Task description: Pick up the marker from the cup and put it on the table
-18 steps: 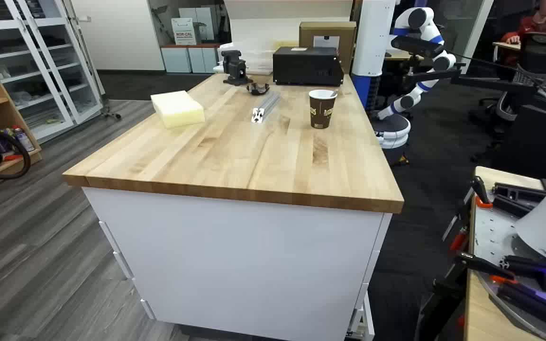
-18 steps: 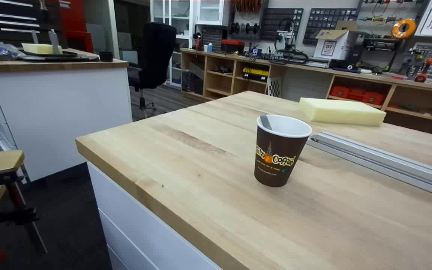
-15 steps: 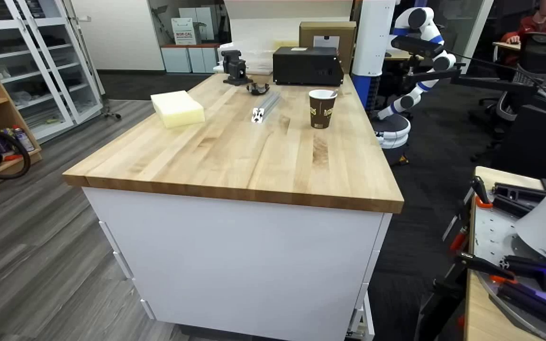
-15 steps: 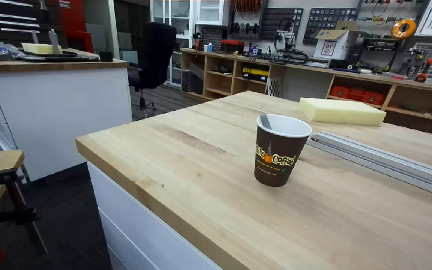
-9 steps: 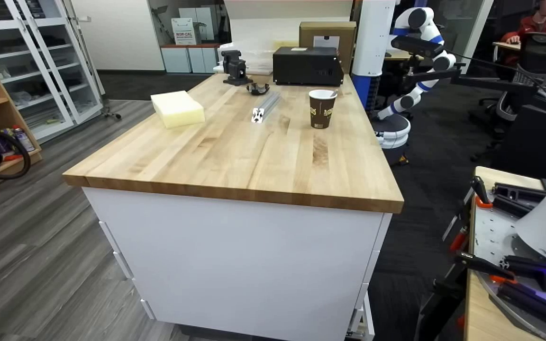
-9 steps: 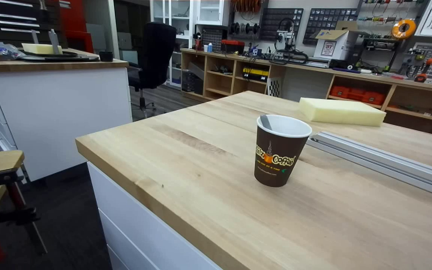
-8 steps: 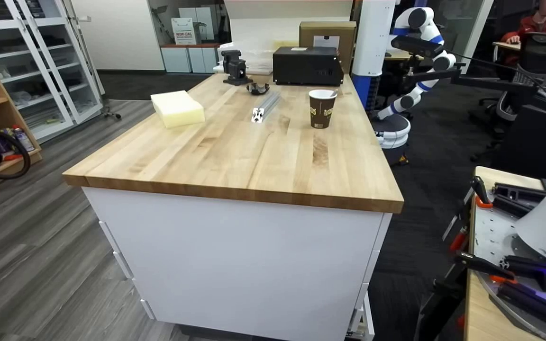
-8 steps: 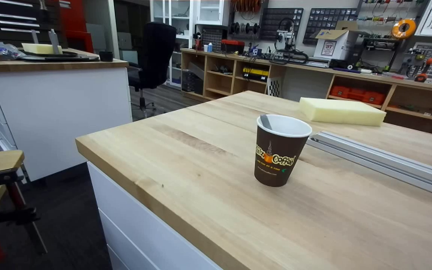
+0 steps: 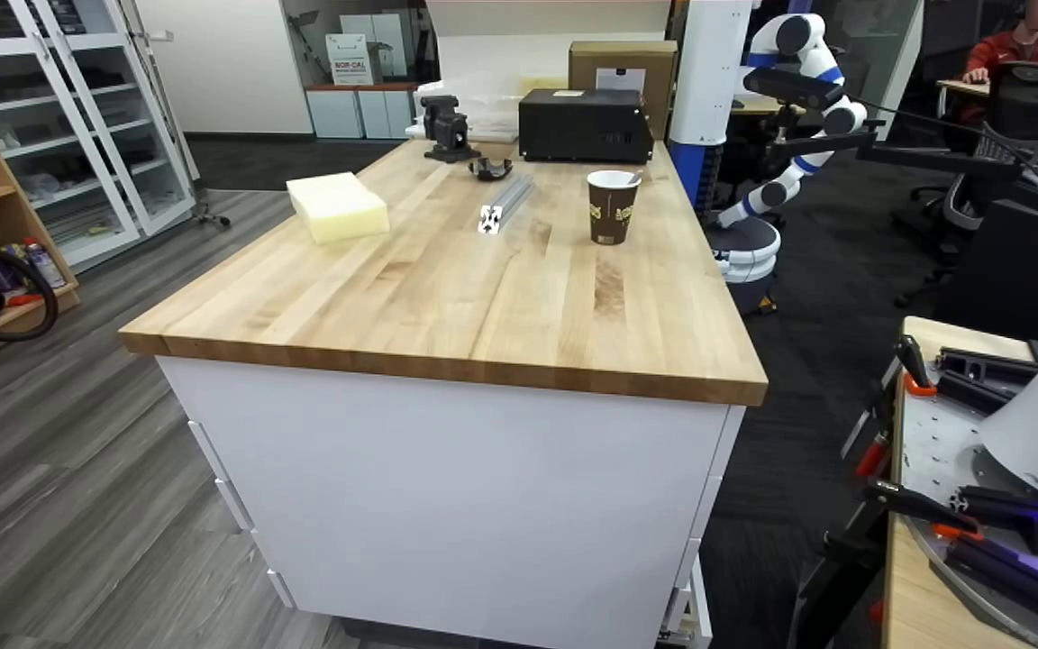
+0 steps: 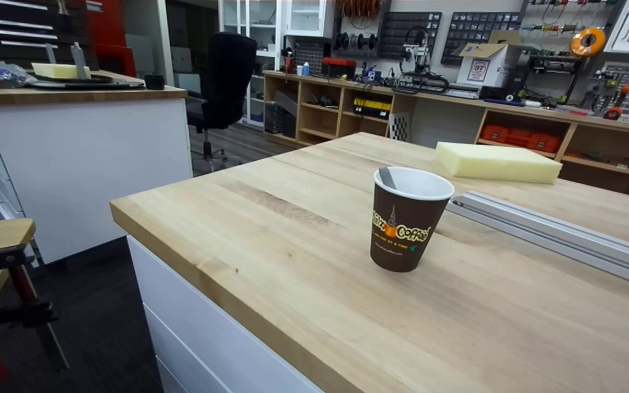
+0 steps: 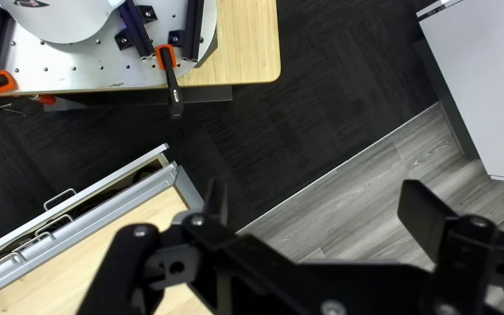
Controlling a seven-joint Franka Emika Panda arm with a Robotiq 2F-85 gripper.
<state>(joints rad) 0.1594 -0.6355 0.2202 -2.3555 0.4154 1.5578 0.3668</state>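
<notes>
The dark brown cup (image 9: 608,220) stands upright on the wooden table (image 9: 429,297), near its right side in this exterior view. In an exterior view the cup (image 10: 402,229) shows its white rim and inside. A thin grey stick end, the marker (image 10: 386,178), leans inside against the rim; the rest is hidden by the cup. Its tip (image 9: 635,178) barely shows in an exterior view. In the wrist view my gripper (image 11: 313,192) is open and empty, above the floor beside a corner of the table (image 11: 68,275). Neither exterior view shows the gripper, and the wrist view does not show the cup.
A pale yellow block (image 9: 339,209) and a silvery metal profile (image 9: 505,204) lie left of the cup. A black box (image 9: 584,126) and a black stand (image 9: 447,131) are behind. An open drawer (image 11: 103,183) juts from the table. The robot's base stands on a side table (image 11: 247,52).
The seated person at the back has shifted an arm slightly. The cup, the marker and the other things on the table have not moved.
</notes>
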